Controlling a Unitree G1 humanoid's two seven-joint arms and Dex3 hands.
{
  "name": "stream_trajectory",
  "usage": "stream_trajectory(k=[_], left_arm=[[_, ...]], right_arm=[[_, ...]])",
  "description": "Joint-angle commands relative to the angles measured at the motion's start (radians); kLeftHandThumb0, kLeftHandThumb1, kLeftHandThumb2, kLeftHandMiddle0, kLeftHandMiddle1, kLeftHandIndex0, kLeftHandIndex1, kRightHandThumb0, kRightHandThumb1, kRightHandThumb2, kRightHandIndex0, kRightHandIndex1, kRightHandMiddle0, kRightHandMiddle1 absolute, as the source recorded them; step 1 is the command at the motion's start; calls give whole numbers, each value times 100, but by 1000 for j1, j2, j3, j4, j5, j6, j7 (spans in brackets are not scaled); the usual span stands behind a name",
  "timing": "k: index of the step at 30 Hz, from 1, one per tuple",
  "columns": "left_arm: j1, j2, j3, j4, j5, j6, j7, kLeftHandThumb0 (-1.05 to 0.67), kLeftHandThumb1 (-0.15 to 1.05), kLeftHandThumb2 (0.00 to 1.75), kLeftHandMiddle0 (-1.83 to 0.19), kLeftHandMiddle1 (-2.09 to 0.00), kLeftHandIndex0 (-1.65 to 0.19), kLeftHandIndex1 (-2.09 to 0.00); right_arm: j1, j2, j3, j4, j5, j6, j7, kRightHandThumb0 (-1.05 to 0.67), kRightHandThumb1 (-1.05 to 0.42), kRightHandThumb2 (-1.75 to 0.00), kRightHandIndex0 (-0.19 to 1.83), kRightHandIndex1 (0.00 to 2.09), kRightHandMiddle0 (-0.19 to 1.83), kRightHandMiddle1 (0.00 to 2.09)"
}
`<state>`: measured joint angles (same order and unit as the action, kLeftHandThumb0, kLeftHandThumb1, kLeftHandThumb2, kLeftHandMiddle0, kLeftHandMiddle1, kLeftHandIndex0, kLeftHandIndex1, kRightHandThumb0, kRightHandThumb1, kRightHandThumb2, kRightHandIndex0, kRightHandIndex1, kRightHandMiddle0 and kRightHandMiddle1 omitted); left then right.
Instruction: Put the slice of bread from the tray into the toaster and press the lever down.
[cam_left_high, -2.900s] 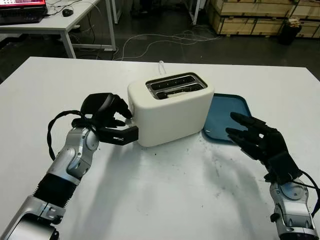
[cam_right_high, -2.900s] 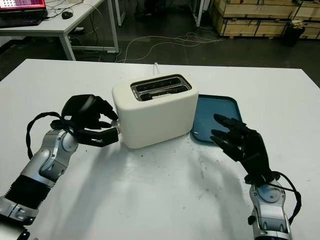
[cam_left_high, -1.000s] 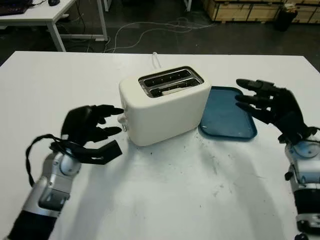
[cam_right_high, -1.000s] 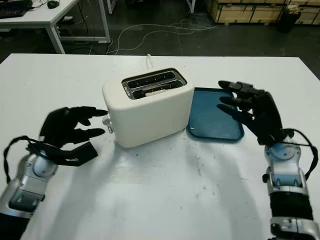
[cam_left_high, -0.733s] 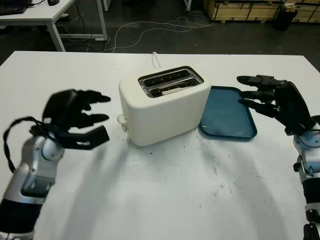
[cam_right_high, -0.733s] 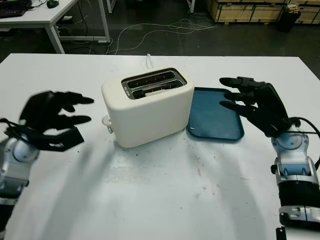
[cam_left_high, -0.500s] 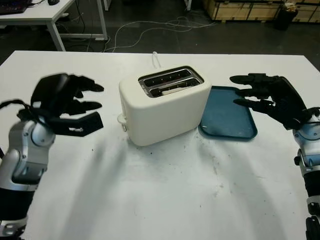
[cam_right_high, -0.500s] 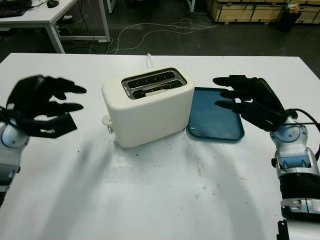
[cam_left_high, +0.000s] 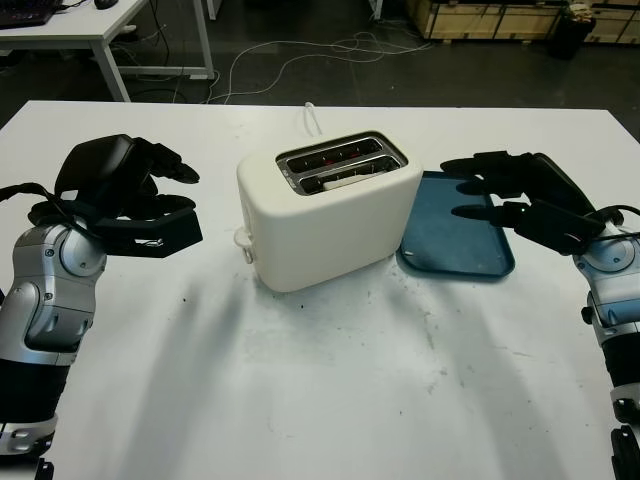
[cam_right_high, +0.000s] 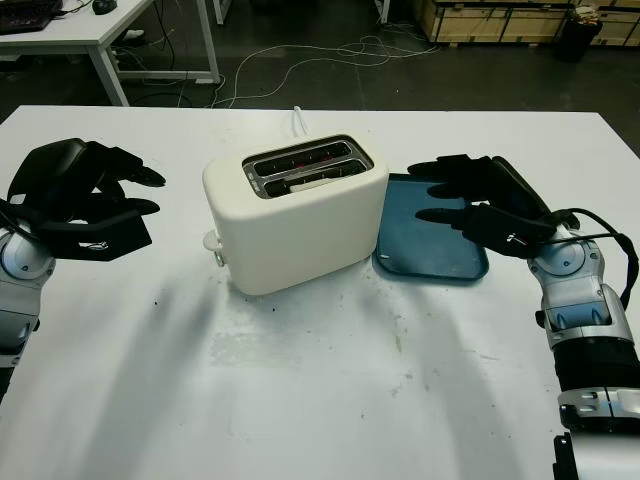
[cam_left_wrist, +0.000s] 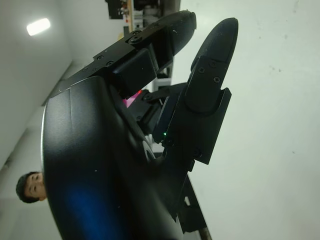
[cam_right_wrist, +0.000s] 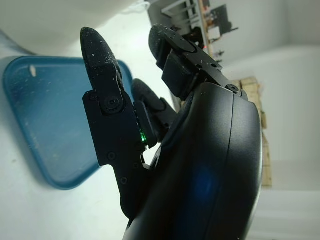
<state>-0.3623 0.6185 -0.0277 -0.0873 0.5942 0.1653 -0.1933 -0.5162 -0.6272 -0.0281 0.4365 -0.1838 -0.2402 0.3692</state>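
The slice of bread (cam_left_high: 347, 177) looks to be down in the toaster (cam_left_high: 325, 225) already, as I read it: a pale edge shows in the nearer of the two slots, and the blue tray (cam_left_high: 450, 243), touching the toaster's right end, has nothing on it. Nearest to the robot, in front of the toaster, is bare white table (cam_left_high: 330, 400) with a few dark specks. Level with the toaster and well off its left end hangs the left hand (cam_left_high: 125, 195), open and holding nothing, raised off the table. The right hand (cam_left_high: 525, 200) is on the toaster's other side, above the tray's right edge, also open and empty. The toaster's long axis runs across the table, a little skewed, and its lever (cam_left_high: 243, 240) sticks out of the left end, low on that face, so it appears pressed. If it needs another push, the left hand is clearly the nearer one, with open table between them and nothing in the way; the right hand would have to reach past the whole body. Behind the toaster its white cord (cam_left_high: 315, 120) runs off the table's far edge, and beyond that are floor cables (cam_left_high: 300, 60), a desk (cam_left_high: 100, 22) and wooden crates (cam_left_high: 480, 18).
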Motion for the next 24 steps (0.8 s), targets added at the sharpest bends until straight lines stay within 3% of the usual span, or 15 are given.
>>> stream_trajectory(k=[1, 5, 9, 15, 24], left_arm=[[0, 1, -13, -12, 13, 17, -15, -57, 78, 0, -89, -84, -114, -5], [0, 10, -18, -35, 20, 46, -61, -56, 78, 0, -87, -81, -113, -4], [-12, 31, -18, -26, 20, 17, -74, -54, 76, 0, -88, -82, -114, -4], [-56, 61, -26, -17, 25, -4, -97, -53, 74, 0, -91, -82, -116, -4], [-106, 77, -41, -5, 36, -6, -133, -56, 74, 0, -95, -75, -117, -4]], right_arm=[[-34, -18, 5, 7, -8, -2, 2, -59, -85, 0, 79, 0, 65, 0], [-86, -51, 17, 17, -21, 8, 42, -59, -86, -1, 76, 0, 64, 0], [-156, -79, 21, 23, -1, 56, 116, -57, -85, 0, 72, 0, 63, 0], [-243, -102, 37, 87, -13, -7, 156, -58, -85, 0, 77, 2, 66, 1], [-222, -91, 53, 91, -16, 14, 164, -54, -81, -1, 71, 0, 62, 0]])
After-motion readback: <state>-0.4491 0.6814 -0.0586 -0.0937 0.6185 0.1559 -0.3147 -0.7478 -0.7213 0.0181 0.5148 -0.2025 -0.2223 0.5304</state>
